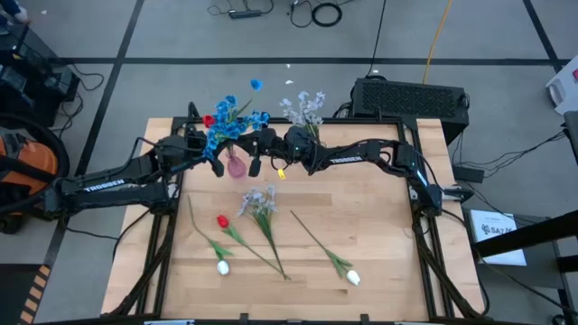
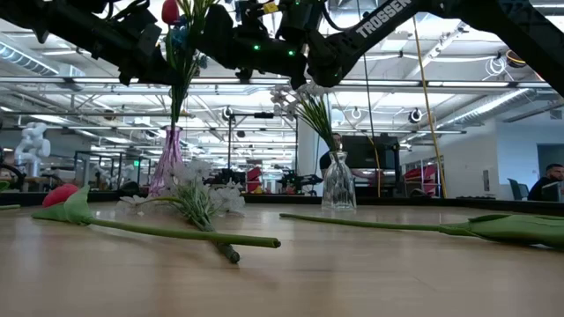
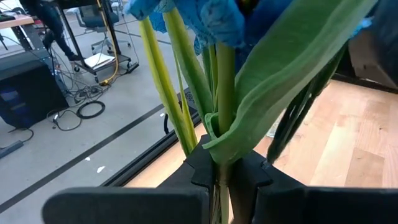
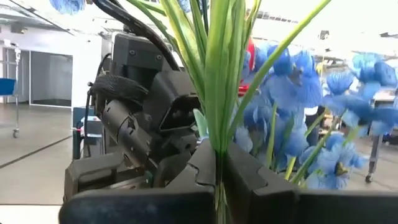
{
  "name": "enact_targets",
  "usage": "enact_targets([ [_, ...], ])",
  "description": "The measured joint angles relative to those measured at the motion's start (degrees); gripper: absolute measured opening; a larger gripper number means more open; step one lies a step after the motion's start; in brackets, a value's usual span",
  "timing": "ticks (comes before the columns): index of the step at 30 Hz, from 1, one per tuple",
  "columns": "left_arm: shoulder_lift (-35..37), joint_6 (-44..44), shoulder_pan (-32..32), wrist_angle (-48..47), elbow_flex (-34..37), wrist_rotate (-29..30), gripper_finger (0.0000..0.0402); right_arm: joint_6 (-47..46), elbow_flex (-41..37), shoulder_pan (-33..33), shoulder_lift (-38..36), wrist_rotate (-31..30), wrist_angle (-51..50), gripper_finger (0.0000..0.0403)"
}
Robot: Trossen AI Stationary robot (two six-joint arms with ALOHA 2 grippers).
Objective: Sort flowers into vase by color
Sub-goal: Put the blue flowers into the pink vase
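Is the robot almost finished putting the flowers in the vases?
About halfway. Blue flowers already stand in the pink vase, and a lavender-white spray is in the clear vase. Both hands, left hand and right hand, are shut on stems above the pink vase. Still lying on the table: a red tulip, two white tulips and a lavender spray.
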State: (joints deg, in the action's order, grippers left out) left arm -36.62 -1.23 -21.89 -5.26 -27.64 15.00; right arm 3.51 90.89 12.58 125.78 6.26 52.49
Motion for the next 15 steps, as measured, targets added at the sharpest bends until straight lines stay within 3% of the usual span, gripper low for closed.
enact_targets([
  [15, 0.0, -0.02, 0.0, -0.26, 0.0, -0.17, 0.0027, -2.99, 0.0, 0.09, 4.31, -0.37, -0.76, 0.0],
])
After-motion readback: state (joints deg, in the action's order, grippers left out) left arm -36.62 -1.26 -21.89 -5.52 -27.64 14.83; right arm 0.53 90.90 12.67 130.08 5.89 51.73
